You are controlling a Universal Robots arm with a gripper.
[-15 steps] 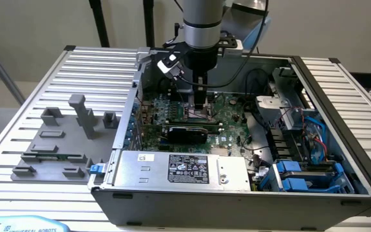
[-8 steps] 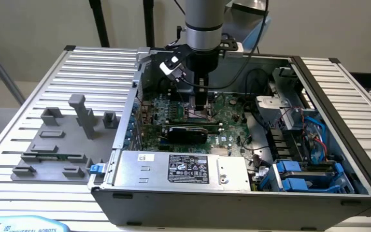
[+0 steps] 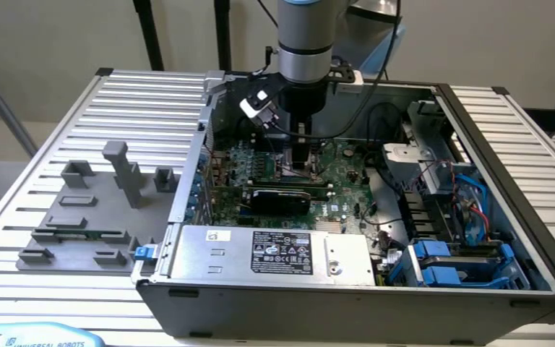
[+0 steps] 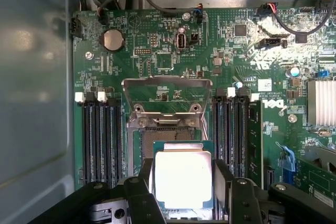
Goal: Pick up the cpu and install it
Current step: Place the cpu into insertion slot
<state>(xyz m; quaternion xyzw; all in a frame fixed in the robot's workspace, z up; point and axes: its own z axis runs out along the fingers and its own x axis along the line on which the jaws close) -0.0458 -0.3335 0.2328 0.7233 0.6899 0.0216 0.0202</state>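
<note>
My gripper (image 4: 182, 184) is shut on the cpu (image 4: 182, 177), a flat square chip with a silvery top and a thin blue-green border, one dark finger (image 4: 143, 190) on each side. The chip hangs just above the dark cpu socket (image 4: 167, 135), covering part of it. The socket's metal load plate (image 4: 167, 88) stands swung open on the green motherboard (image 4: 173, 40). In the exterior view the arm reaches down into the open computer case (image 3: 494, 144), with the gripper (image 3: 300, 165) low over the board's middle.
Black memory slots (image 4: 100, 135) flank the socket on both sides. A finned heatsink (image 4: 321, 103) and cables (image 4: 294, 24) sit nearby. The case also holds a power supply (image 3: 272, 253) and blue drive caddies (image 3: 451, 264). Grey plastic blocks (image 3: 89, 217) stand on the slatted table at the exterior view's left.
</note>
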